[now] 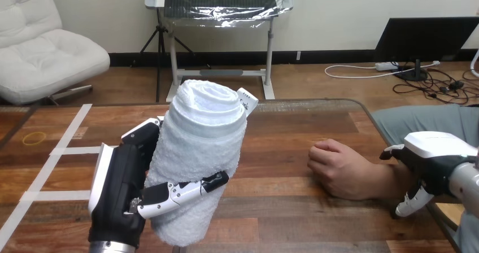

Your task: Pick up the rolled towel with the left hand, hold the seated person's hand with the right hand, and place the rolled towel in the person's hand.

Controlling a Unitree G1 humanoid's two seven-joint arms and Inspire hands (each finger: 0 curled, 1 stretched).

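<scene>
The towel (197, 151) is clamped in the left hand (121, 185). It stands nearly upright, its spiral end up and its top leaning slightly away from the palm. The thumb (181, 192) crosses the towel's front low down. The fingers (247, 100) wrap round behind it, and a printed tag shows past its upper edge. Whether the towel's lower end touches the table (282, 213) below the hand cannot be told.

Well apart from the left hand, toward the right hand (435, 151), the person's hand (339, 171) rests on the table in a loose fist. The right hand sits at the person's wrist, its white back up. Whether it grips the wrist or only lies against it cannot be told.
</scene>
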